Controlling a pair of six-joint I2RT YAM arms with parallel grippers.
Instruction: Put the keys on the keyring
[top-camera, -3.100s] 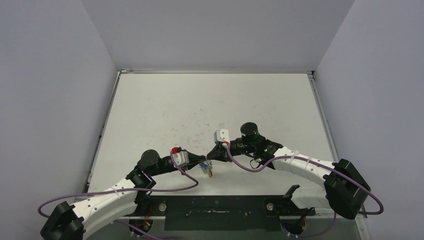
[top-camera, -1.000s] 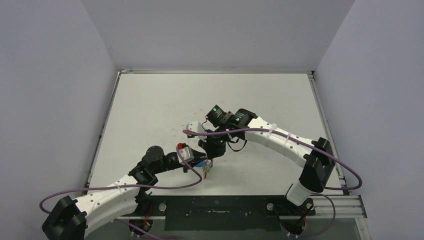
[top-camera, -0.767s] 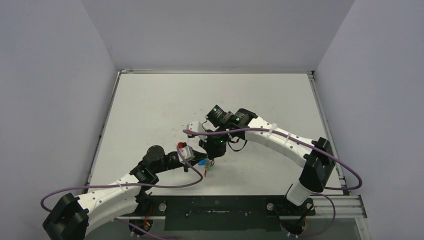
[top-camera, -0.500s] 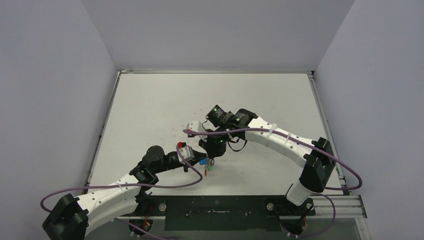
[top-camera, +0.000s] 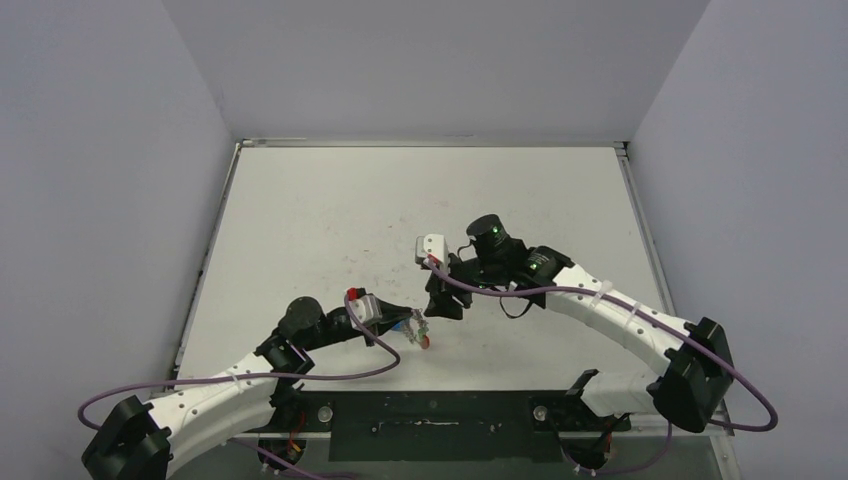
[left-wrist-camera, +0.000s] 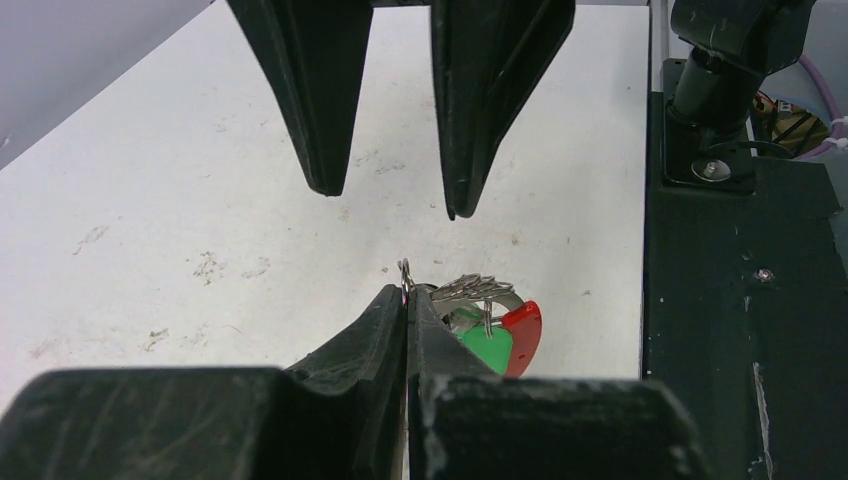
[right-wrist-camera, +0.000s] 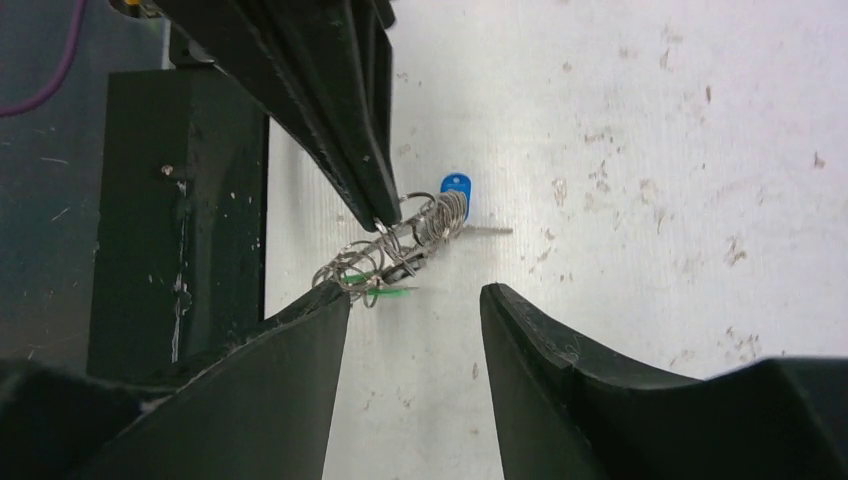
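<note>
Starting at the left gripper (left-wrist-camera: 405, 297), we find its two fingers (left-wrist-camera: 372, 335) pressed together with no gap, pinching a wire turn of the keyring (left-wrist-camera: 472, 289) at their very tips. The silvery coil bunches just beyond those tips, with its red section (left-wrist-camera: 524, 330) on the side toward the black base plate (left-wrist-camera: 740, 260). A green key (left-wrist-camera: 487, 350) shows its head against the red section. From the right wrist we note a blue key (right-wrist-camera: 455, 186) with its head at one end of the coil and a silver shaft pointing off across the surface. Both keys are threaded on the coil, and the bundle hangs clear of the table (top-camera: 400, 200).

The right gripper (right-wrist-camera: 415, 295) stands with its jaws apart and nothing between them. Its fingers (right-wrist-camera: 300, 345) aim at the coil but stop short of it, with a strip of tabletop between.

Seen from above, the two grippers face each other nose to nose over the near part of the table. The bundle hangs near the base plate's edge but apart from it. A wide stretch of white surface runs from the grippers to the far rim and to both side rims, where the walls (top-camera: 100, 200) rise.
</note>
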